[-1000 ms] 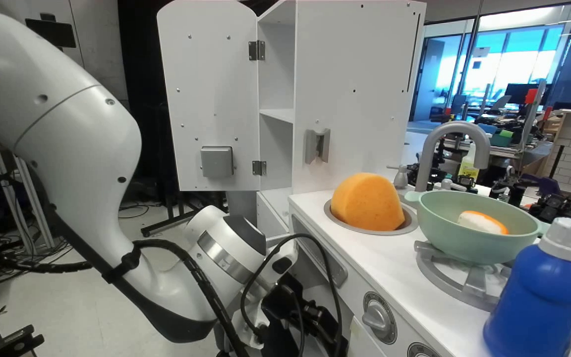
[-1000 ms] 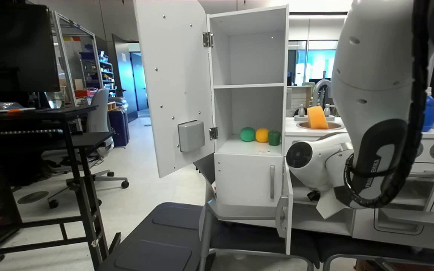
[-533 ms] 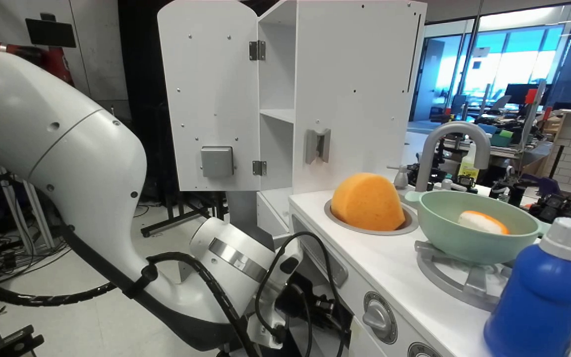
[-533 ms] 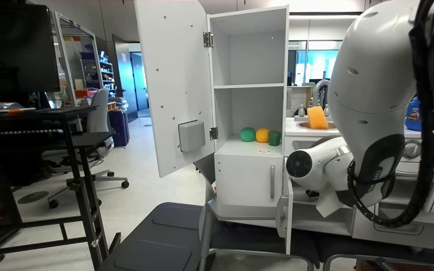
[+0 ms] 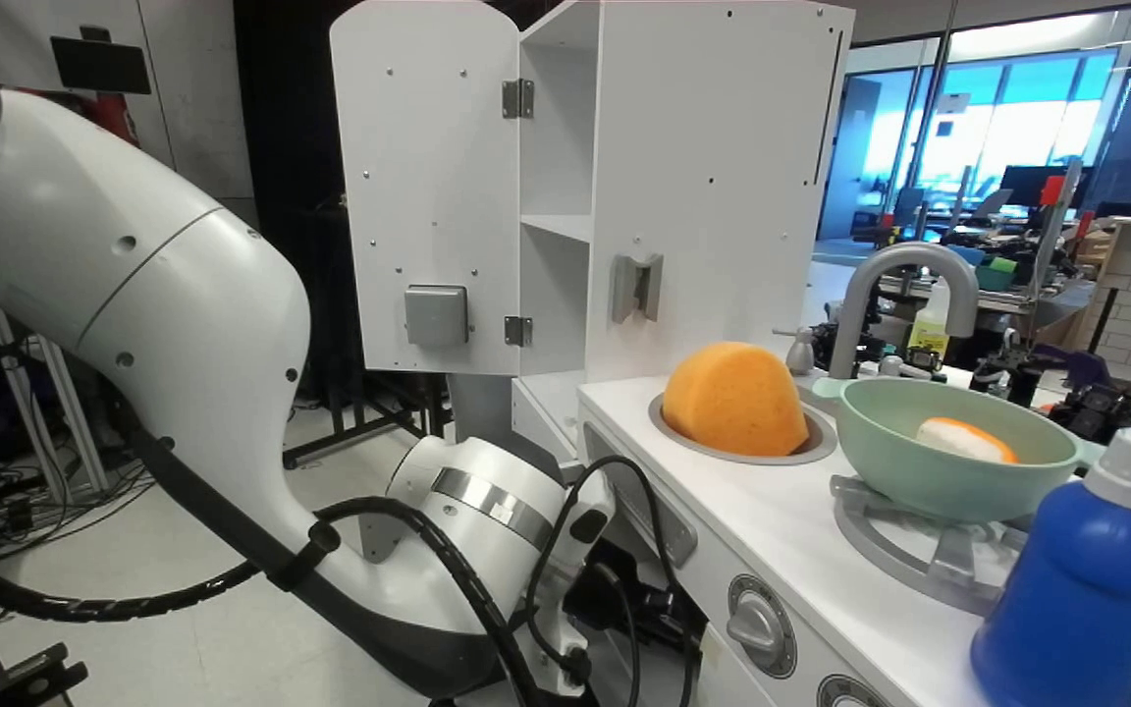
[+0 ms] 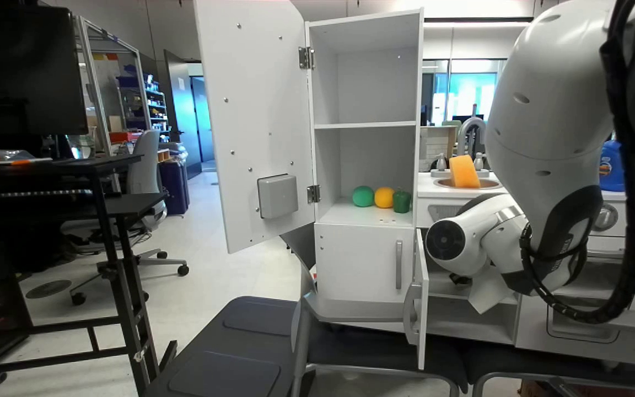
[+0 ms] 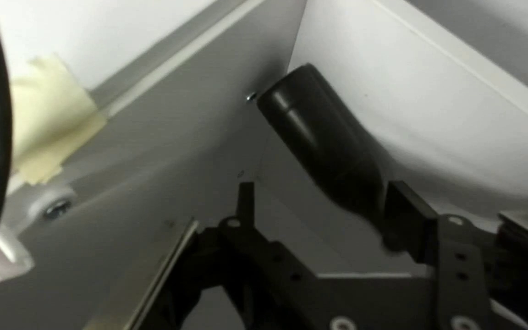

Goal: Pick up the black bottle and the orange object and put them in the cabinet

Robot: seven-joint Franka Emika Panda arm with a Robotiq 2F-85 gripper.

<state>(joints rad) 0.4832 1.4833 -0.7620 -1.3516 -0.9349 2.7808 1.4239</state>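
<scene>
Two to stow, one within reach

Left: arm point(image 5: 183, 285) bent low, its end apparently inside the cabinet point(image 6: 467, 326), door point(image 6: 423, 270) open. Middle, wrist view: gripper point(image 7: 322, 197) spread, nothing held. Black bottle point(image 7: 323, 133) slants through a white corner, neck overlapped by the finger point(image 7: 406, 220) on that view's right; contact can't be told. Right: orange object point(image 5: 734, 401) sits in the sink point(image 5: 825, 437), clear of the arm.

Judgement: bottle step in hand, pick or place unsettled. For a pick, shift across so the neck lies between the fingers, then close. If placed, back out without snagging it, then go for the orange object.
</scene>
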